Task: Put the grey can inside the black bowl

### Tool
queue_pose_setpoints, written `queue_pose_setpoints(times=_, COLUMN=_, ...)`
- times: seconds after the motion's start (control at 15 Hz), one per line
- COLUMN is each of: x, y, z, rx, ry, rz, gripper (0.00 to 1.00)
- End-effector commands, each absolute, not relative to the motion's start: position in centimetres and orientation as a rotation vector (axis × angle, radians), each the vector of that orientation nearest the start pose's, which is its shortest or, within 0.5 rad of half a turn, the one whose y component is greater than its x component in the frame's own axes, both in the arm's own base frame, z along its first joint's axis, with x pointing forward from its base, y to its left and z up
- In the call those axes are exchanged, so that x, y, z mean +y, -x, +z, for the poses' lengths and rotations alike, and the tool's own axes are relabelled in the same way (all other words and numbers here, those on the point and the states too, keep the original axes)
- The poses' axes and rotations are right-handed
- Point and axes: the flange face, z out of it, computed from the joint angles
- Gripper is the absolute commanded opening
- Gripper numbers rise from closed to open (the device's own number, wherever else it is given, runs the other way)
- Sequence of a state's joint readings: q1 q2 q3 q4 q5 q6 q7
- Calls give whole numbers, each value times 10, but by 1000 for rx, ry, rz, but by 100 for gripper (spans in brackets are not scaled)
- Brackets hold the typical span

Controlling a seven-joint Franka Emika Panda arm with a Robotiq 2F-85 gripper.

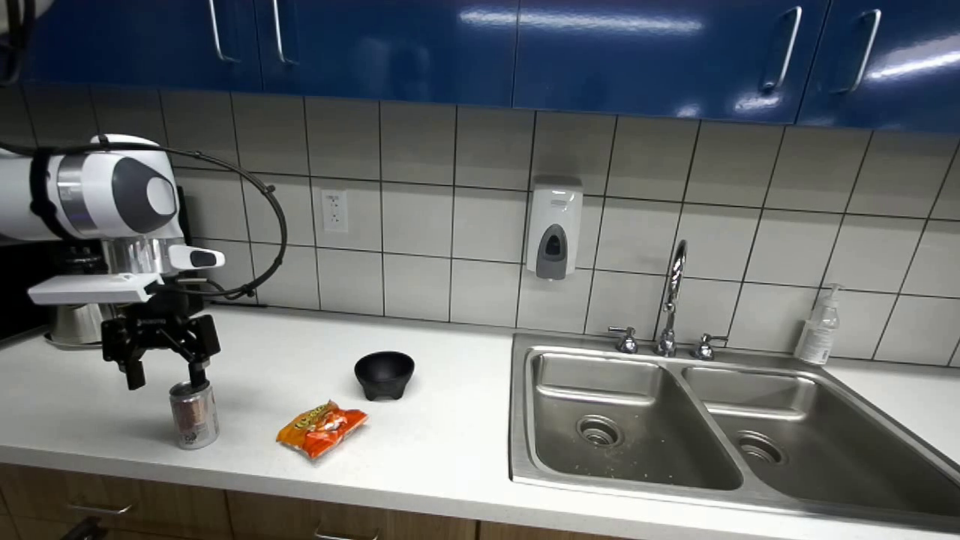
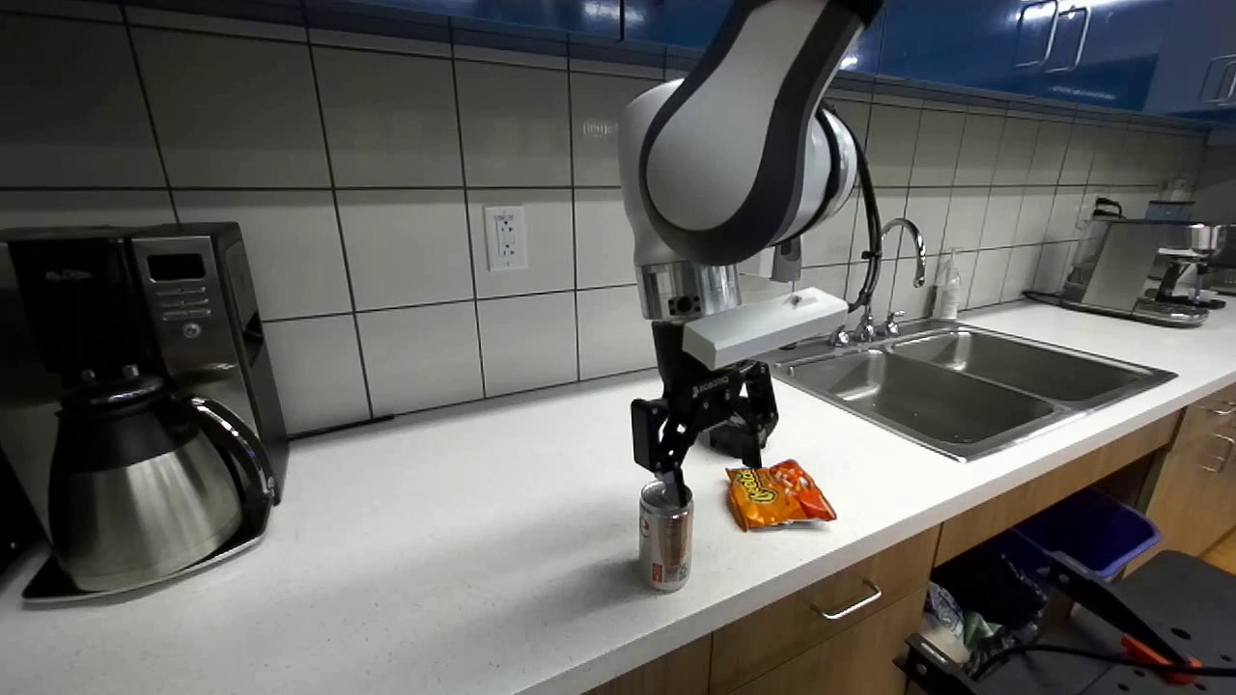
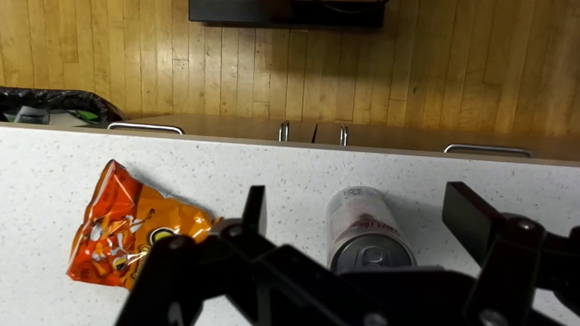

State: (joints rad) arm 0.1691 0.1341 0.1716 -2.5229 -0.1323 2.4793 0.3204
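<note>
Grey can upright on the bench, the jaws spread apart at its top.

Taking the can as the middle of the dial in an exterior view, I see the orange snack packet lying near it at three o'clock and the black bowl well apart, between two and three. The jaws point down from about eleven, one fingertip overlapping the can's top; whether it touches, I can't tell. In the wrist view the can shows between the fingers, a gap on either side, with the packet out at nine. In an exterior view the bowl is partly hidden behind the jaws, at one o'clock from the can, and a coffee pot stands well apart at nine.
</note>
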Motion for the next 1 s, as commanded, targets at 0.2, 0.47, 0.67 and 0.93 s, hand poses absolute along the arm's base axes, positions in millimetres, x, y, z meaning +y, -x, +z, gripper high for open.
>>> queue_pose_setpoints(times=0.2, x=162, y=-435, z=191, rx=-171, ry=3268, rz=222, gripper=100)
queue_pose_setpoints(times=0.47, x=166, y=-446, z=180, rx=-143, ry=3275, rz=230, gripper=100)
queue_pose_setpoints(times=0.67, x=171, y=-454, z=173, rx=-128, ry=3276, rz=236, gripper=100)
queue_pose_setpoints(times=0.93, x=178, y=-463, z=165, rx=-126, ry=3283, rz=235, gripper=100)
